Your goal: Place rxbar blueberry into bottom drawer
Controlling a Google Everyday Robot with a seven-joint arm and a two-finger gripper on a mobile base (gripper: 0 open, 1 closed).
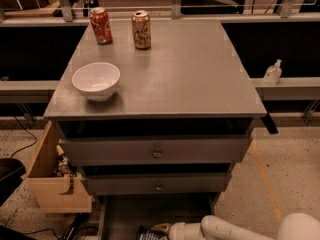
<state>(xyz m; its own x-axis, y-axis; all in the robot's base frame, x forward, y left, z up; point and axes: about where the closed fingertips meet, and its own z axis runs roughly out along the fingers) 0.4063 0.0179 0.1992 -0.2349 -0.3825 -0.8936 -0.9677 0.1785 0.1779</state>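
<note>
The grey cabinet's bottom drawer (pixel 131 215) is pulled open at the bottom of the camera view and shows a plain dark inside. My gripper (pixel 159 229) reaches in from the lower right on a white arm (pixel 225 229) and hangs low over the drawer's front part. The rxbar blueberry (pixel 146 233), a dark flat wrapper with pale lettering, is right at the gripper's tip, partly cut off by the picture's lower edge. I cannot tell whether the bar rests on the drawer floor or is held.
Two upper drawers with round knobs (pixel 157 153) are closed. On the cabinet top stand a white bowl (pixel 96 80), a red can (pixel 100 25) and a tan can (pixel 141 29). A wooden box (pixel 52 176) stands at the cabinet's left. A small bottle (pixel 272 73) stands on the right ledge.
</note>
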